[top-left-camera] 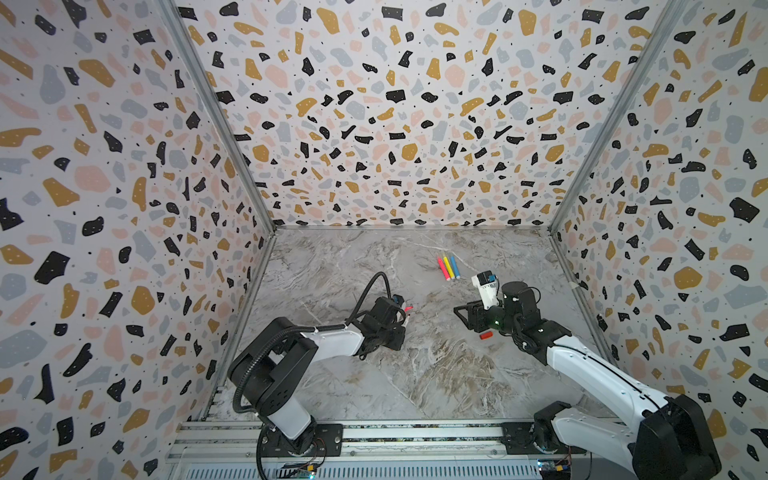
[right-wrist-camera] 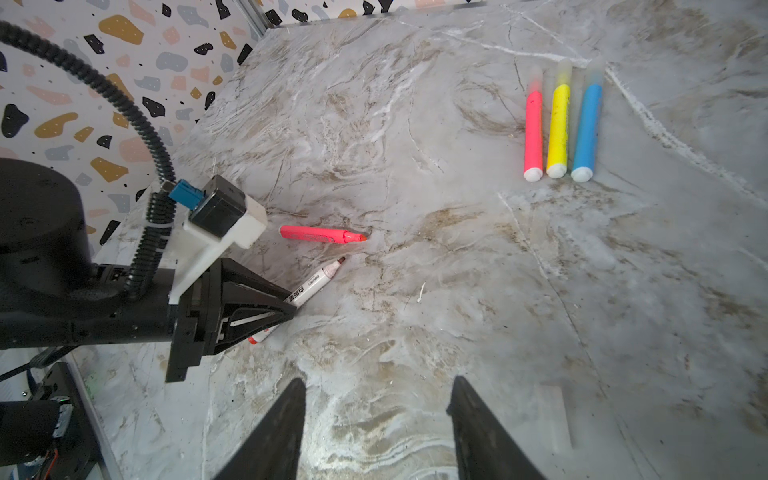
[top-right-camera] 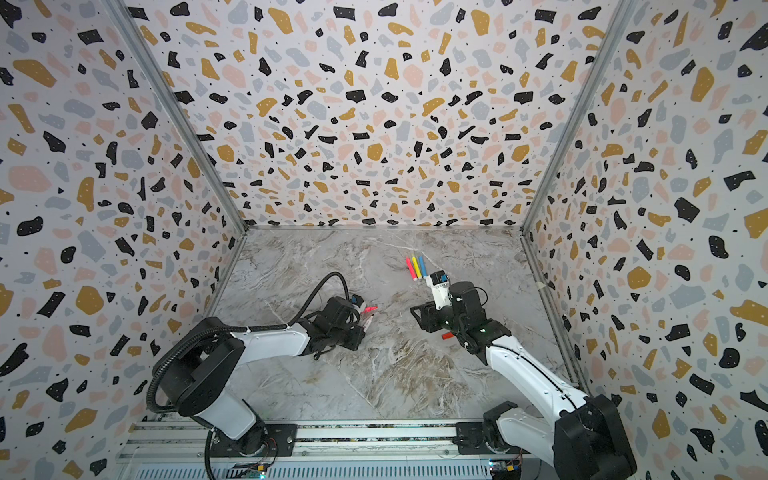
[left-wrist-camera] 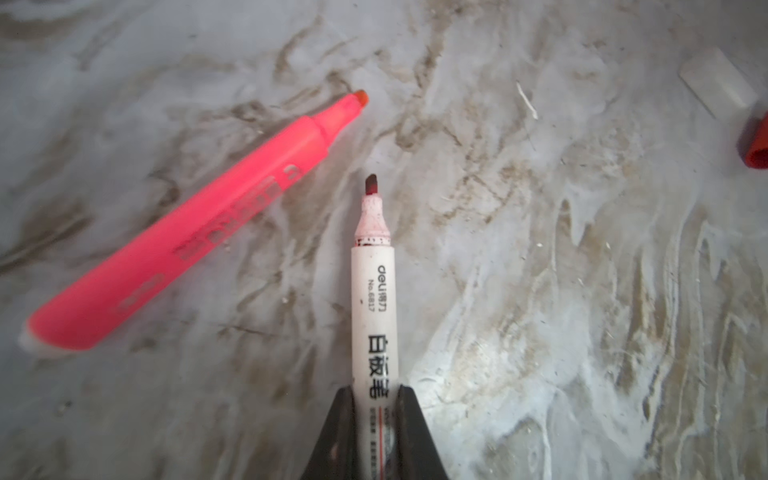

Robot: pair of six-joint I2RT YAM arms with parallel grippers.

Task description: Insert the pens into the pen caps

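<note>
We have the white pen (left-wrist-camera: pixel 374 291), tip bare, clamped toward its rear in the left gripper (left-wrist-camera: pixel 376 392), low over the marble table (left-wrist-camera: pixel 582 291) beside a loose pink pen (left-wrist-camera: pixel 187 232). The red cap (top-left-camera: pixel 485 335) lies well apart under the right arm, whose right gripper (right-wrist-camera: pixel 376 395) stands spread and empty. The pickup looks done; next, we judge, that gripper must seize the cap and line its mouth up with the tip.

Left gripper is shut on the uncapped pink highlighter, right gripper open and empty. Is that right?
No. The left wrist view shows the left gripper shut on the uncapped white whiteboard marker; the pink highlighter lies loose on the table beside it. The right gripper is open and empty.
</note>
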